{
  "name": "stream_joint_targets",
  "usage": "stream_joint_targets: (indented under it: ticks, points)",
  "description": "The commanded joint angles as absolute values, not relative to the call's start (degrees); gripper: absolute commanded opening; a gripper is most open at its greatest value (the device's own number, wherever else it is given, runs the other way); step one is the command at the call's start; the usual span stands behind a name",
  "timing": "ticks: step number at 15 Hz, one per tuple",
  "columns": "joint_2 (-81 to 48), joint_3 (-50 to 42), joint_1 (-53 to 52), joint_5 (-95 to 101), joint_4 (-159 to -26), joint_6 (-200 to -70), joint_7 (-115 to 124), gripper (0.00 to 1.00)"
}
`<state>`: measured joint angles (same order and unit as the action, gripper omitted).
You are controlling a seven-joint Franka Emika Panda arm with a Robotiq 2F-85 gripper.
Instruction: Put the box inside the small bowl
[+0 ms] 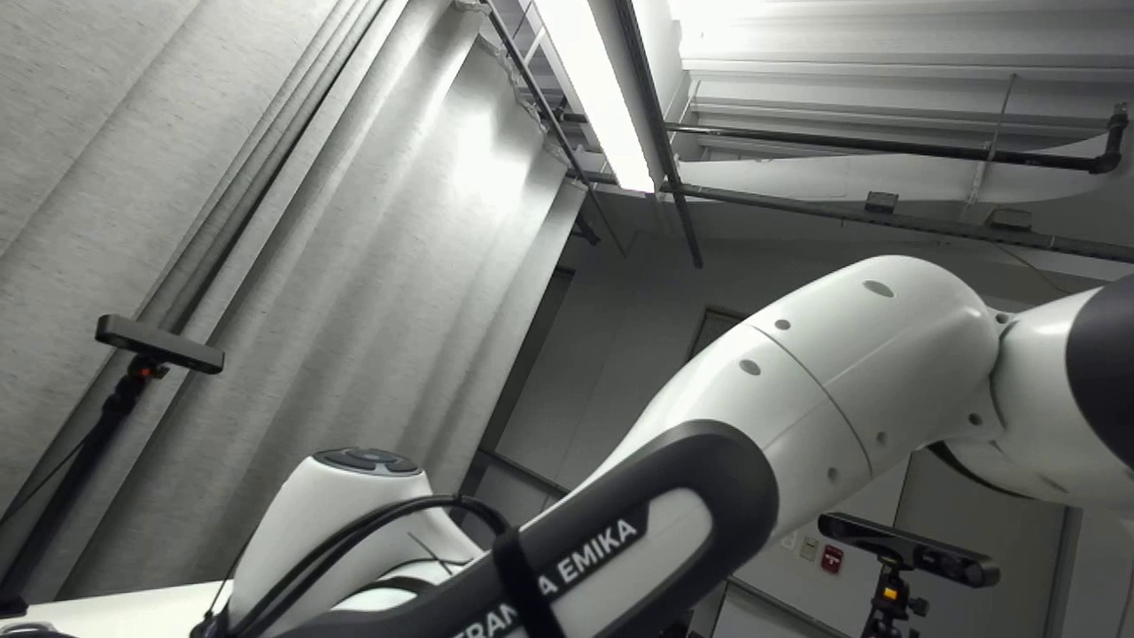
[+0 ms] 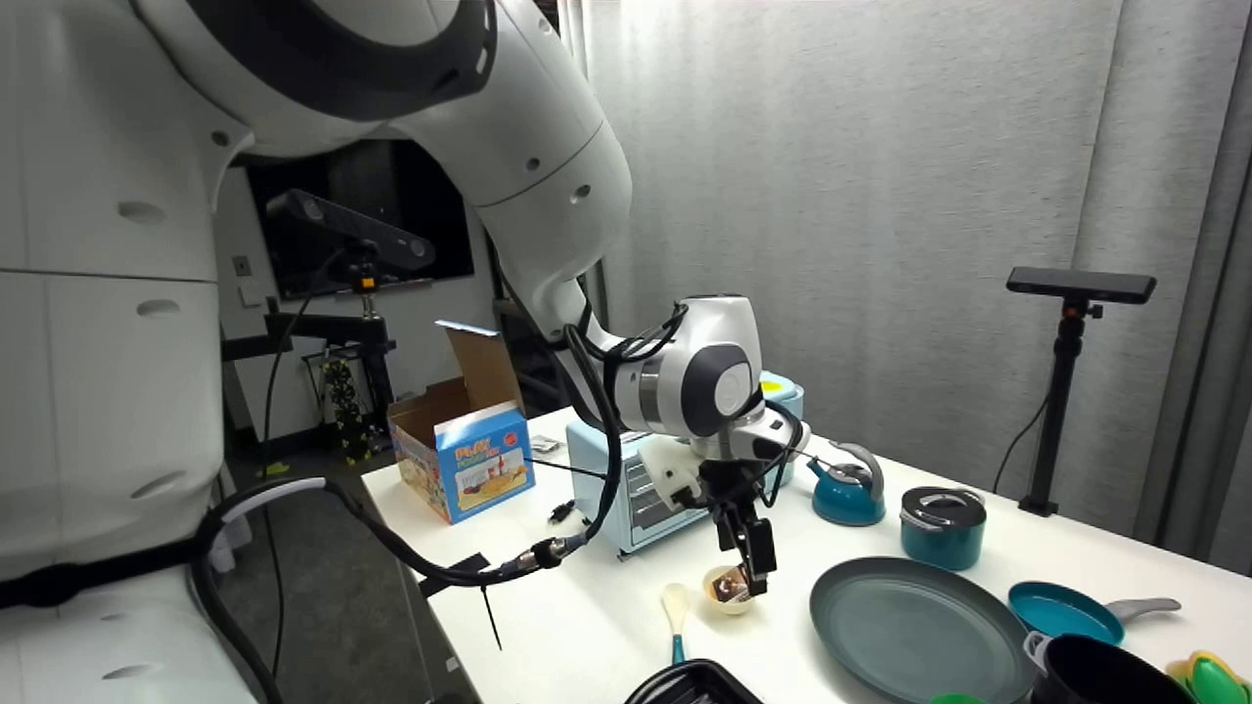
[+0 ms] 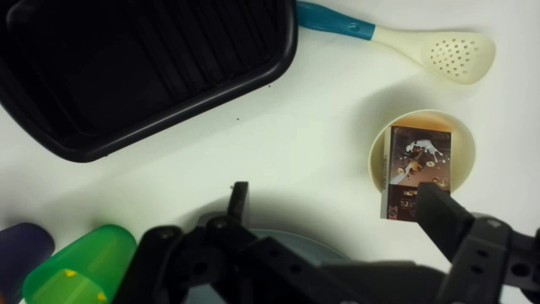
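Grey curtains (image 2: 861, 215) hang behind the gripper (image 3: 333, 192) in an exterior view, a white table (image 2: 587, 626) below it. Near it lie a round grey plate (image 2: 910, 626) and a black tray (image 3: 126, 84). The fingers (image 3: 443, 217) stand wide apart. Farther out is a perforated spoon (image 3: 392, 37); just past one fingertip, in the wrist view, sits the small bowl (image 3: 464, 154), and in it rests the box (image 3: 415, 164), one end jutting over the rim.

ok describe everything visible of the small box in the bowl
The box looks like printed card: dark brown face with a white splash, pale lettered side. It rests in the bowl, apparently tilted, one end jutting past the rim. The open gripper hides one corner in the wrist view; contact there is unclear.
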<state>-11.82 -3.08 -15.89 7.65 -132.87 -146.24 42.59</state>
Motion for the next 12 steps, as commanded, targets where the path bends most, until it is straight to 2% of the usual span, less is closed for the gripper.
stream_joint_targets:
  ticks: [1, 12]
  points:
    - [-4.72, -2.58, -13.23, 11.13, -140.21, -147.69, 43.09, 1.00]
    - [5.87, -0.75, -5.10, 11.84, -149.46, -148.13, 41.25, 1.00]
